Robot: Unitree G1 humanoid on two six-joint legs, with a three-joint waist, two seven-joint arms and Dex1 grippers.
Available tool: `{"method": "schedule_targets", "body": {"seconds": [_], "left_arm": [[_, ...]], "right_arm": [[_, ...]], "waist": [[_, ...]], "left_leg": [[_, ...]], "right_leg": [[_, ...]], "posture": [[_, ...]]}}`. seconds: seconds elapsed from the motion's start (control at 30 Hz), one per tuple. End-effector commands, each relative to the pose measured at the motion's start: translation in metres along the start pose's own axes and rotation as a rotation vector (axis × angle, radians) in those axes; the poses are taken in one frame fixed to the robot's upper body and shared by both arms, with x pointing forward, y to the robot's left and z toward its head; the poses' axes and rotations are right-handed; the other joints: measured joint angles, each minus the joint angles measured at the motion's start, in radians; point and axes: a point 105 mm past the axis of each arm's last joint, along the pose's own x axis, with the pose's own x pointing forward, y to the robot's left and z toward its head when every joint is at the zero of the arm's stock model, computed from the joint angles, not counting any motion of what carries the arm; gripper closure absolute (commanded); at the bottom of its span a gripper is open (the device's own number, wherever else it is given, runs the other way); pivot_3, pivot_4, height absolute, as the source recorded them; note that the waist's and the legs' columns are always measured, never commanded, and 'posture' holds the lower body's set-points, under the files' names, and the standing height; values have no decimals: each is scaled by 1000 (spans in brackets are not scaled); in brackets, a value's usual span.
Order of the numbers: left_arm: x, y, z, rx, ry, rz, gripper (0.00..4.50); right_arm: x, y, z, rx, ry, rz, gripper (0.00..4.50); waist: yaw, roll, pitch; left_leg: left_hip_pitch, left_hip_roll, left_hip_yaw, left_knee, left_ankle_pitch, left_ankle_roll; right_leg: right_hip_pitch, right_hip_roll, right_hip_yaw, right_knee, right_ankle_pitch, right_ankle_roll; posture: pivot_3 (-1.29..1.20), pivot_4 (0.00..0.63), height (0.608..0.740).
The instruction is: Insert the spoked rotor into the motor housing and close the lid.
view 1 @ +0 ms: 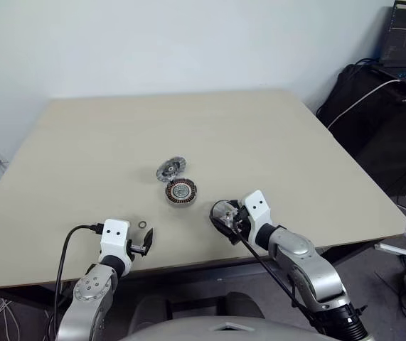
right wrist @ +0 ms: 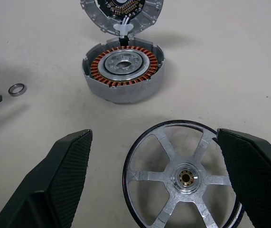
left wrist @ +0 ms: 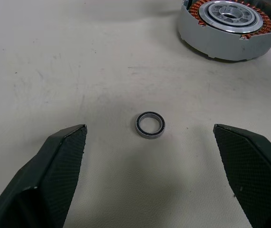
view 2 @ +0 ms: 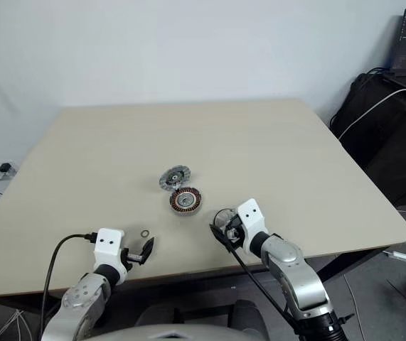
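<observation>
The spoked rotor [right wrist: 185, 175] is lying flat on the surface [view 1: 259, 135], near its front edge, between the wide-apart jaws of the right gripper [right wrist: 163, 190]; the black fingers [right wrist: 54, 185] are flanking it on both sides without visibly touching its dark rim. Just beyond it, the motor housing [right wrist: 123, 73] is sitting upright with its copper windings and silvery centre exposed. The lid [right wrist: 122, 12] is standing open at the far side of the housing, joined to it by a short white link.

Risks from this position:
- The rim is thin and is lying flush with the surface, so closing jaws are likely to slip over it or tip the rotor instead of gripping it
- A tilted rotor is likely to catch on the windings or jam on the centre instead of seating
- The open lid is standing close behind the housing; an overshooting approach could knock it or strain its link

The left gripper [left wrist: 149, 180] is hovering with jaws apart over a small metal ring [left wrist: 150, 125], which a careless sweep could scatter
</observation>
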Motion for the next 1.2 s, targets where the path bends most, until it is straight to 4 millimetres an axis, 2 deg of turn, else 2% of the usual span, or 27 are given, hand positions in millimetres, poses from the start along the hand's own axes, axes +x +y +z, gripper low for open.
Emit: {"method": "schedule_targets", "body": {"seconds": [0.03,0.4,0.73,0.97,1.2], "left_arm": [[-1,-1,20,17,-66,-1,0],[1,-2,19,35,-52,-6,0],[27,-13,28,74,-28,-71,0],[39,-10,11,60,81,-56,0],[38,-10,-7,39,175,-53,0]], "right_arm": [[0,0,15,-34,-61,-7,26],[2,1,14,-26,-60,-9,26],[4,3,14,-22,-63,-8,26],[2,1,13,-12,-67,-30,26],[2,2,13,-6,-71,-35,26]], "waist": [[0,0,0],[0,0,0],[1,0,0],[-1,0,0],[0,0,-1]], "left_leg": [[0,0,0,0,0,0],[0,0,0,0,0,0],[0,-3,0,0,0,0],[0,-4,-1,0,0,1],[1,-4,-1,1,0,0]], "right_leg": [[0,0,0,0,0,0],[0,0,0,0,0,0],[1,0,0,0,0,0],[1,1,0,0,0,0],[2,1,0,0,0,0]], "posture": [[0,0,740],[0,0,740],[0,0,740],[0,0,740],[0,0,740]]}}
